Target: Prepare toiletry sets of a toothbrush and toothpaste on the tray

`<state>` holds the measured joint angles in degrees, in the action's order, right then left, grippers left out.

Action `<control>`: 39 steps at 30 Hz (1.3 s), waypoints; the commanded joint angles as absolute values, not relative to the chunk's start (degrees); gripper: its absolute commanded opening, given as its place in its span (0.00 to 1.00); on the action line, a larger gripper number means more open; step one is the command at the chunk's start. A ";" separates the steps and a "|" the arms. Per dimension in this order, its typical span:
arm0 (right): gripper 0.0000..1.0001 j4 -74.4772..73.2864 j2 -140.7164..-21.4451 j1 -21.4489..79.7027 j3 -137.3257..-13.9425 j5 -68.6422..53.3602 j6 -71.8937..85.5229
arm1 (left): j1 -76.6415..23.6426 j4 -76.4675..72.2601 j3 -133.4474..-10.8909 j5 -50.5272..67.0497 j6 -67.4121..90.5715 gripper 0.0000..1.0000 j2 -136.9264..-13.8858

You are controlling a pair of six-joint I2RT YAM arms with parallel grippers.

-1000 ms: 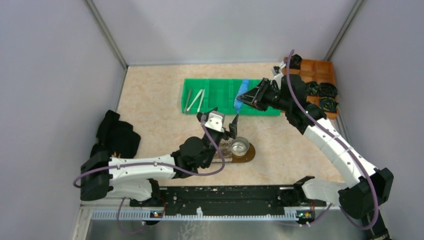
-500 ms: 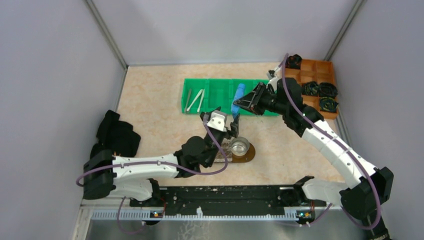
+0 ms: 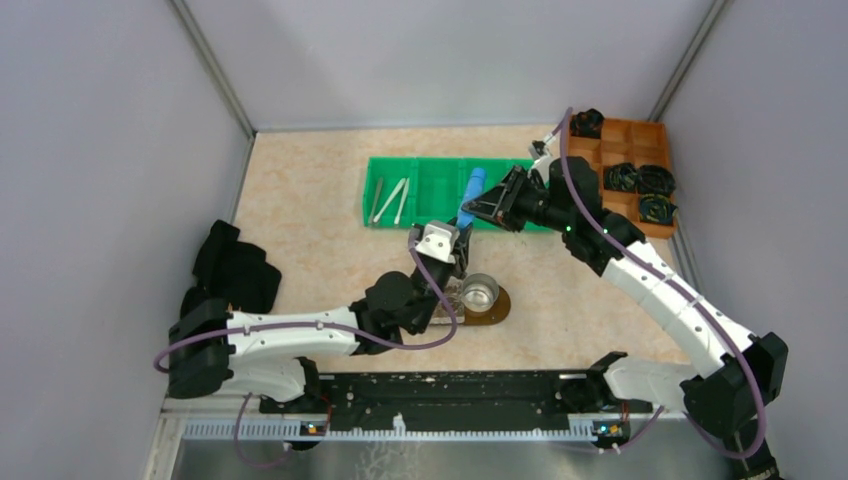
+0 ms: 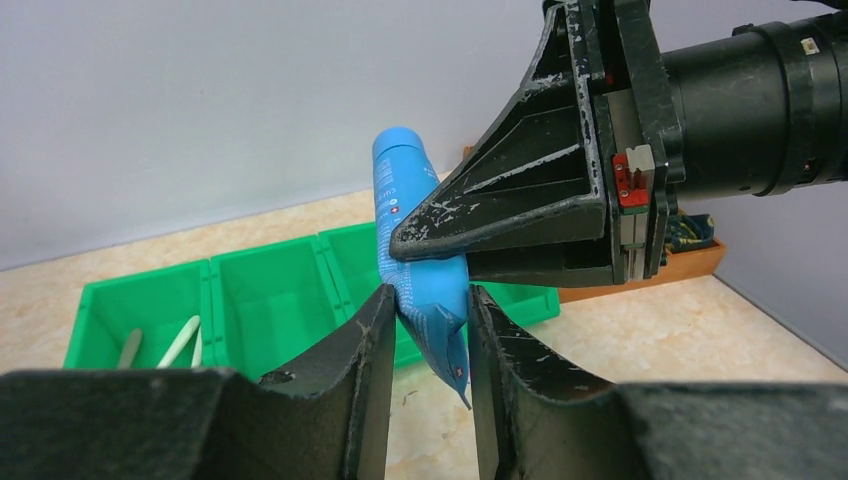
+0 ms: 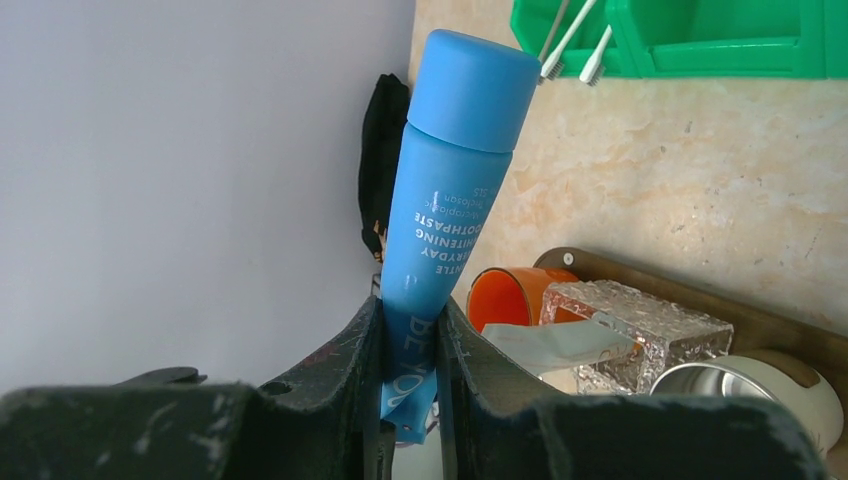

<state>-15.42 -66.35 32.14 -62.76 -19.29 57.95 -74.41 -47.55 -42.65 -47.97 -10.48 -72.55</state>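
Blue tube [image 4: 402, 185] approx upright, cap up, right tool [image 5: 410, 345] clamped mid-body, left tool [image 4: 427, 320] pinching crimped tail

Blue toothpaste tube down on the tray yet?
No, the blue tube is clamped in the right hand, held clear of the tray.
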 commanded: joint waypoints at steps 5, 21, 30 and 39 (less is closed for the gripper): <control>0.05 -11.85 -64.86 33.39 -67.12 -19.24 58.35 | -73.71 -47.01 -44.28 -46.43 -8.18 0.29 -72.45; 0.06 -10.46 -65.45 33.75 -67.01 -19.78 58.03 | -61.91 -22.59 -63.57 -21.56 -0.25 0.00 -72.82; 0.07 -11.69 -64.53 33.82 -66.08 -18.88 57.11 | -53.58 -0.77 -85.20 -5.04 5.48 0.00 -84.34; 0.07 -11.81 -62.83 33.77 -62.37 -18.74 56.91 | -51.88 12.03 -93.21 3.66 6.50 0.00 -88.51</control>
